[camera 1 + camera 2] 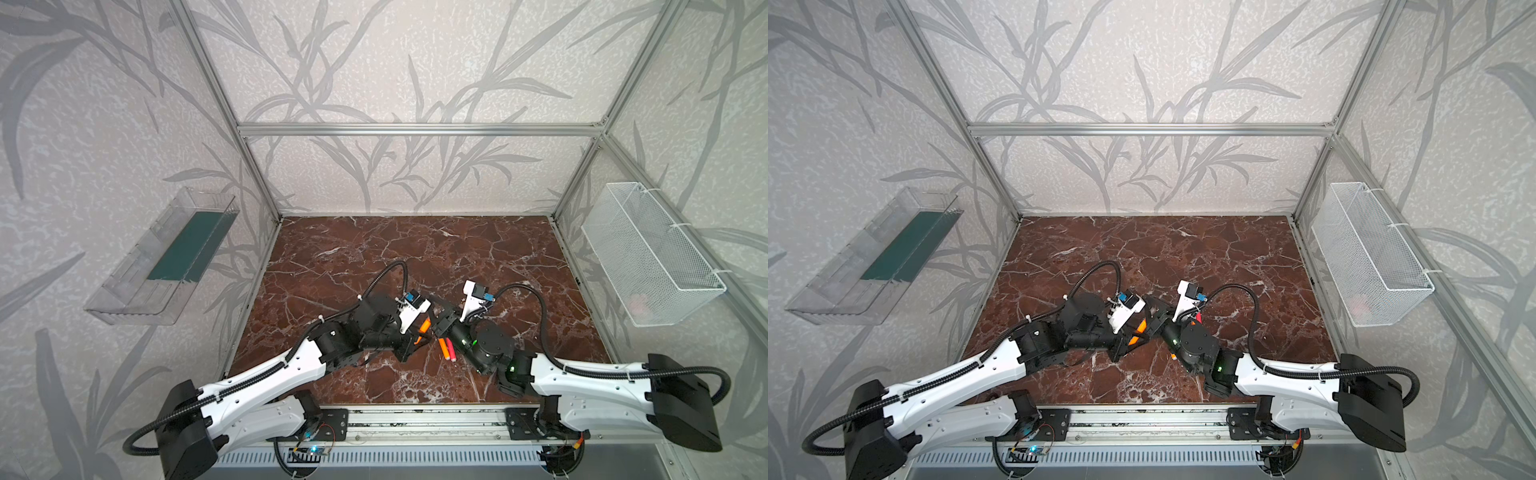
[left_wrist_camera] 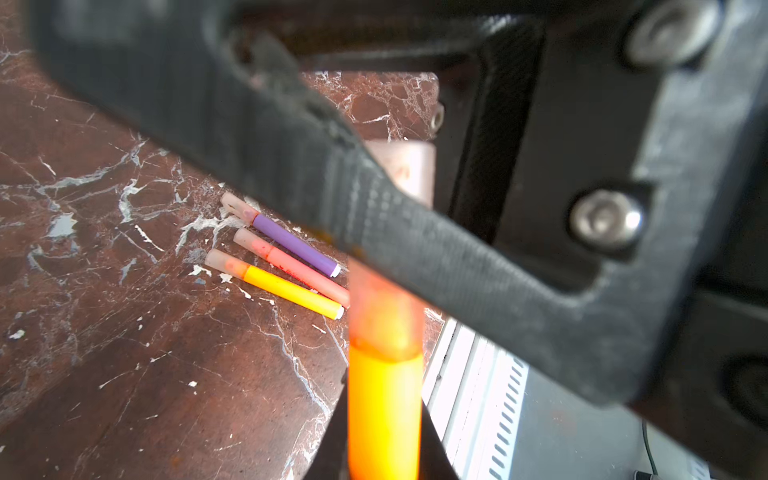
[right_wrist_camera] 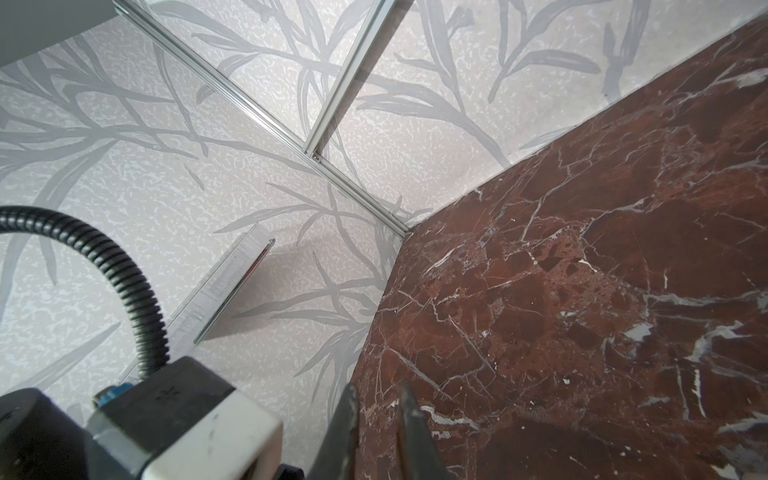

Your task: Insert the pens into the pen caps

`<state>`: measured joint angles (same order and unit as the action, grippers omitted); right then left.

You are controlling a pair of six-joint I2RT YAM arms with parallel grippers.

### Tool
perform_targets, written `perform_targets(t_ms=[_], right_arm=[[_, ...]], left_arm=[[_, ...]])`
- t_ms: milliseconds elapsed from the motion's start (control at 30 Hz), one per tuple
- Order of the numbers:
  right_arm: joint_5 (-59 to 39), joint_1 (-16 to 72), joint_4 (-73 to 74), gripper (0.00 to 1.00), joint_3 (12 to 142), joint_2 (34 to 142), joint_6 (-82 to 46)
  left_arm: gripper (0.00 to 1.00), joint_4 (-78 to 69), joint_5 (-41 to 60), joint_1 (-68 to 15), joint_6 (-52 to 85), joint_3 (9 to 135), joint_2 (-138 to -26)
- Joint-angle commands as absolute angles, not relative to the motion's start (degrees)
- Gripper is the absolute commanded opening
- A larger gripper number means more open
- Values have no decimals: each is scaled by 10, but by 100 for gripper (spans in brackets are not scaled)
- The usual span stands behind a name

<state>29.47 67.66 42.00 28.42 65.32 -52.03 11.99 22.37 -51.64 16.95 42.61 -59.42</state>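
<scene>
My left gripper point(image 2: 384, 451) is shut on an orange pen point(image 2: 384, 415), its dark fingers point(image 2: 332, 453) tight on both sides of the barrel. A translucent pinkish pen cap point(image 2: 409, 166) sits over that pen's tip. A black finger point(image 2: 415, 232) of my right gripper point(image 3: 378, 409) crosses the cap and grips it; the right wrist view shows narrow-set fingertips before the marble and the patterned wall. In both top views the two grippers meet at table centre around the orange pen point(image 1: 424, 325) point(image 1: 1142, 326). Three capped pens, purple point(image 2: 295, 245), pink point(image 2: 307, 274) and yellow-orange point(image 2: 295, 291), lie side by side on the table.
The red-brown marble table point(image 1: 374, 257) is walled by an aluminium frame. A white mesh basket point(image 1: 656, 257) hangs on the right wall with something pinkish inside. A clear plastic tray point(image 1: 166, 257) hangs on the left wall. The capped pens point(image 1: 448, 350) lie just in front of the left wrist.
</scene>
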Motion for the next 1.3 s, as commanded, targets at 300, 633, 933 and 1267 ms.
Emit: perform_targets(t_ms=[300, 633, 933, 1267], right_arm=[[221, 730, 261, 23, 263, 584, -486], [218, 730, 230, 16, 255, 547, -485], [257, 730, 180, 1, 263, 565, -500], [291, 685, 20, 0, 338, 642, -479]], left_arm=[[0, -123, 72, -627, 138, 401, -583], [0, -169, 62, -674, 141, 389, -604], [16, -124, -82, -673, 174, 359, -568], [61, 49, -176, -579, 298, 292, -495]])
